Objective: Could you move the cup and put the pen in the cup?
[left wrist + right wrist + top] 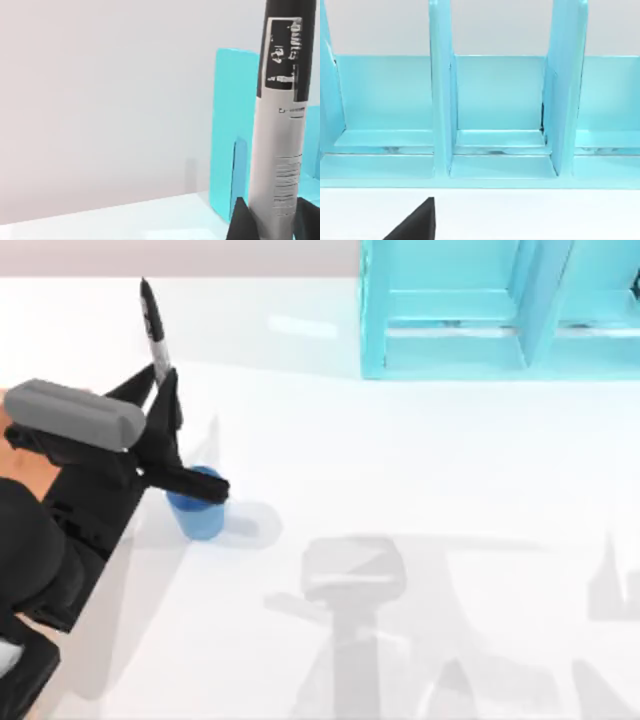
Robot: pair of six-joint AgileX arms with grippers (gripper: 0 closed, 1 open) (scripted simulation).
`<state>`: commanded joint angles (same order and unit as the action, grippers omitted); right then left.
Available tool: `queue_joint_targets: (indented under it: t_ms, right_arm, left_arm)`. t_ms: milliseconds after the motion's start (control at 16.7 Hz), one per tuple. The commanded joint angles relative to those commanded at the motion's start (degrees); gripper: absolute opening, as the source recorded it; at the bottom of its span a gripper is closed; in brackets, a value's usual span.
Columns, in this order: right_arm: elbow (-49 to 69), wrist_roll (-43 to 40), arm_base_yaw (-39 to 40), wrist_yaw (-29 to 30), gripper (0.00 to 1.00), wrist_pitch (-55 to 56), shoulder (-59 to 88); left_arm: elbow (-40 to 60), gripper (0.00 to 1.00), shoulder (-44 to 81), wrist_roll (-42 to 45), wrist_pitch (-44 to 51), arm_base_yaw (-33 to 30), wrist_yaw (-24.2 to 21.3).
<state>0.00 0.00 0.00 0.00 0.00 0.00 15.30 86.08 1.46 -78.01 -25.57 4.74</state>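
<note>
From above, the left gripper (163, 405) sits at the left side of the table, its jaws shut tight on the pen (155, 330). The pen stands up tall, its long way pointing up out of the jaws. The cup (203, 504) stands on the table just near of the gripper, partly under a black finger. I think the pen must go down into it next, and the left arm is the close one.

From the left wrist, the pen (277, 130) rises straight up between two dark fingers (242, 222), with a blue rack (232, 130) behind it.

From the right wrist, the rack (440, 100) is in front, and one dark fingertip (417, 222) shows. I cannot tell if that gripper is open.
</note>
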Motion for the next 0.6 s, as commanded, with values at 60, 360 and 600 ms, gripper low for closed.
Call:
queue_joint_targets:
  t_ms: [60, 360, 600]
  right_arm:
    - [0.0, 0.0, 0.0, 0.0, 1.0, 0.0, 0.0]
    - [0.0, 0.0, 0.0, 0.0, 1.0, 0.0, 0.0]
    - [0.0, 0.0, 0.0, 0.0, 1.0, 0.0, 0.0]
  left_arm:
    - [0.5, 0.0, 0.5, 0.0, -0.4, 0.2, -0.1]
    - [0.5, 0.15, 0.5, 0.0, -0.5, 0.2, -0.2]
    - [0.5, 0.45, 0.5, 0.0, -0.5, 0.2, -0.2]
